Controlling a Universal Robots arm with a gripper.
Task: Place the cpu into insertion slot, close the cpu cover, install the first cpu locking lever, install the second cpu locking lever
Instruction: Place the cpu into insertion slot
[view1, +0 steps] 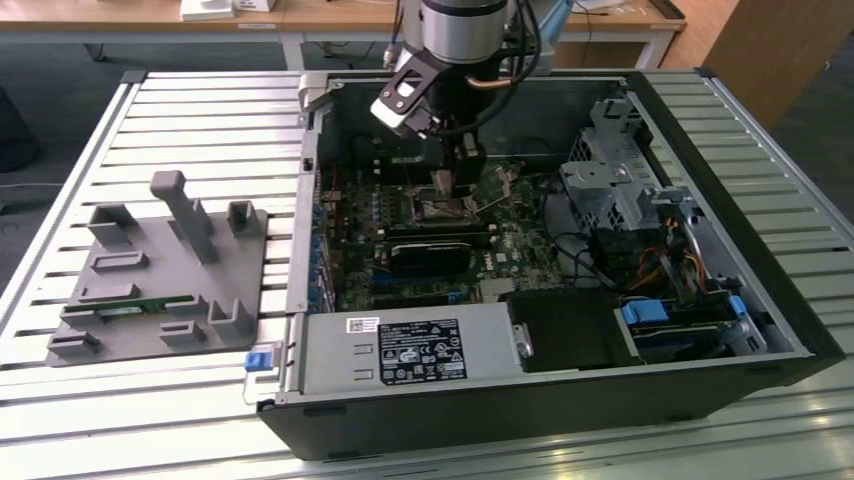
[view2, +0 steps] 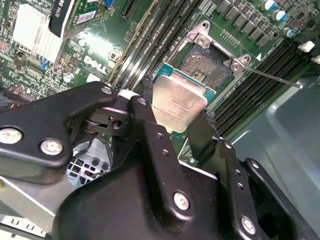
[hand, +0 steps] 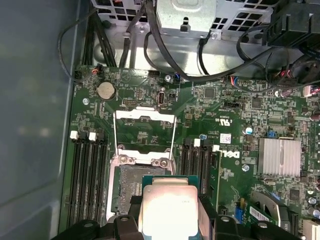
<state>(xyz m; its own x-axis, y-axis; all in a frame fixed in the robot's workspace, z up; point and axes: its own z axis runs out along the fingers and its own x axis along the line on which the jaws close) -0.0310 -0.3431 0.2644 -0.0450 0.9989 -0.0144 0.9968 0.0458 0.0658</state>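
Exterior view, upper centre: one black two-finger gripper (view1: 465, 183) hangs just above one dark, silver-rimmed square insertion slot (view1: 447, 206). Second wrist view: its jaws clamp one pale silvery square cpu (view2: 179, 107), near the slot, unseated. First wrist view: one thin silver frame cpu cover (hand: 145, 116) stands open. Step one, I judge; seating calls for square alignment

The arm (view1: 461, 30) comes in at twelve o'clock in the exterior view and reaches steeply down toward six. Its gripper (view1: 462, 182) hangs low, black fingers (view2: 150, 127) pinched against opposite edges of the cpu (view2: 179, 102).
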